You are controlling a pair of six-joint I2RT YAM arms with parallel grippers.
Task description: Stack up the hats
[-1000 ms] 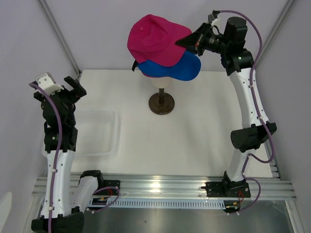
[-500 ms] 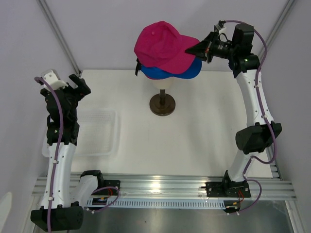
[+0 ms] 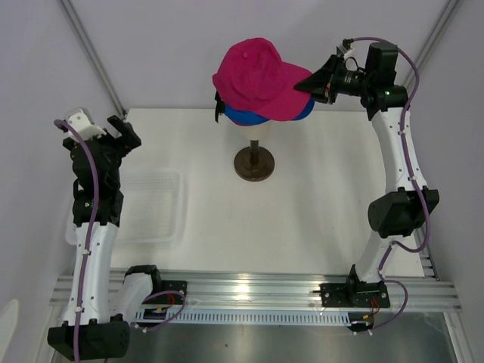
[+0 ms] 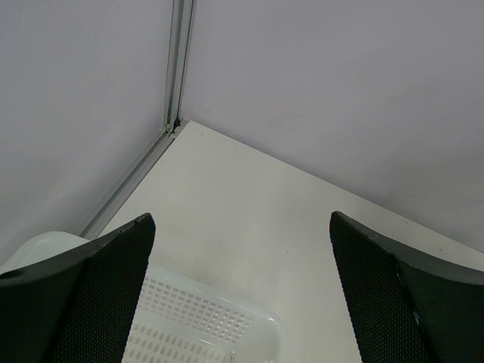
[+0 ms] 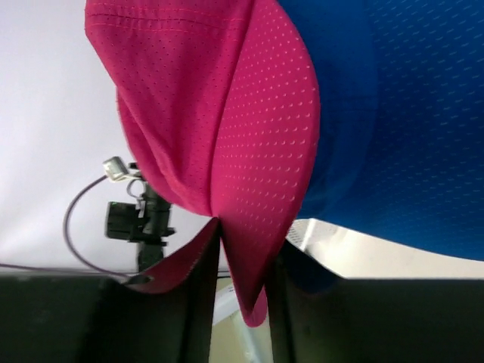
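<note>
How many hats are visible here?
2. A pink hat on top, brim between the fingers of the right gripper; a blue hat beneath it on the stand. Others could be hidden underneath.

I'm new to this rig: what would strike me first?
A pink cap sits over a blue cap atop the stand at far centre, its brim between the fingers of the right hand. The left hand hangs wide open near a white basket at left.
</note>
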